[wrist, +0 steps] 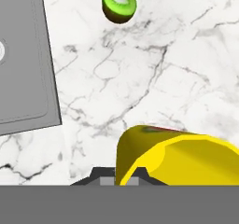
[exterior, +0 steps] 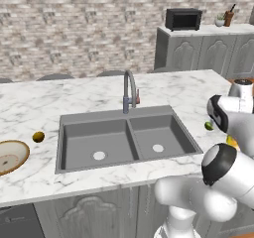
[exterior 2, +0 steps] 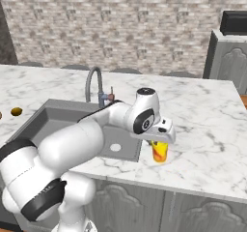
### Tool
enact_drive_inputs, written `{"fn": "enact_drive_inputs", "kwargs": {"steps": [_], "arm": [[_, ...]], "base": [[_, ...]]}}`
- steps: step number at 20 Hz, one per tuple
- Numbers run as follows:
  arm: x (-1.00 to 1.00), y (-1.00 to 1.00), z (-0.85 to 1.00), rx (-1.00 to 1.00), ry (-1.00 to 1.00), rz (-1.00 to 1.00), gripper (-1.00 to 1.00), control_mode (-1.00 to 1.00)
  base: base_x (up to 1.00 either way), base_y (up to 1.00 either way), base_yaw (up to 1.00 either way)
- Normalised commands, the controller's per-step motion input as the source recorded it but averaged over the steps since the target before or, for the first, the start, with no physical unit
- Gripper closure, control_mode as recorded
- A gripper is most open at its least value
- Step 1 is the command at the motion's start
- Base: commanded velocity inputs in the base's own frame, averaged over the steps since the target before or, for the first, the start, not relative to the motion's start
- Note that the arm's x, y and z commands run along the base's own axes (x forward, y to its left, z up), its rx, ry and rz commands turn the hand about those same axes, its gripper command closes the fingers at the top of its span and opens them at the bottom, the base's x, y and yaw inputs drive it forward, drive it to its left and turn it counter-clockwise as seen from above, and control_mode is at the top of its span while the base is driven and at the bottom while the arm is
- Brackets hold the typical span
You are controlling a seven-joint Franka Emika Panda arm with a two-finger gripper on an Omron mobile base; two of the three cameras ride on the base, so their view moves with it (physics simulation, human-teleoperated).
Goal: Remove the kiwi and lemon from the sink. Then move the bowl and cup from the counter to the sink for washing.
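Observation:
My gripper (exterior 2: pixel 158 142) hangs over the counter (exterior 2: pixel 202 124) just right of the sink (exterior 2: pixel 53 117), shut on the rim of the yellow cup (exterior 2: pixel 159 152). In the hand view the cup (wrist: pixel 177 155) looks large and tilted, its wall running down between the fingertips of the gripper (wrist: pixel 120 175). I cannot tell if the cup touches the counter. A halved kiwi (wrist: pixel 119 3) lies on the marble beyond the cup, also visible by the arm as the kiwi (exterior: pixel 209 126). The golden-brown lemon (exterior: pixel 38 137) rests left of the sink (exterior: pixel 124 138). The tan bowl (exterior: pixel 10 155) sits at the far left.
Both basins of the sink are bare, with the steel faucet (exterior: pixel 129 90) behind them. A far grey cabinet carries a microwave (exterior: pixel 183 19). My own arm (exterior: pixel 223 172) blocks much of the right counter in the left base view.

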Motion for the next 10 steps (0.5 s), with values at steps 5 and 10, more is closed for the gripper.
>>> {"fn": "enact_drive_inputs", "kwargs": {"steps": [5,10], "arm": [[-0.01,0.33,0.12,0.0,0.0,0.13,1.0,-1.0],[0.0,0.34,0.09,0.0,0.0,0.14,1.0,-1.0]], "base": [[0.0,0.0,0.0],[0.0,0.0,0.0]]}}
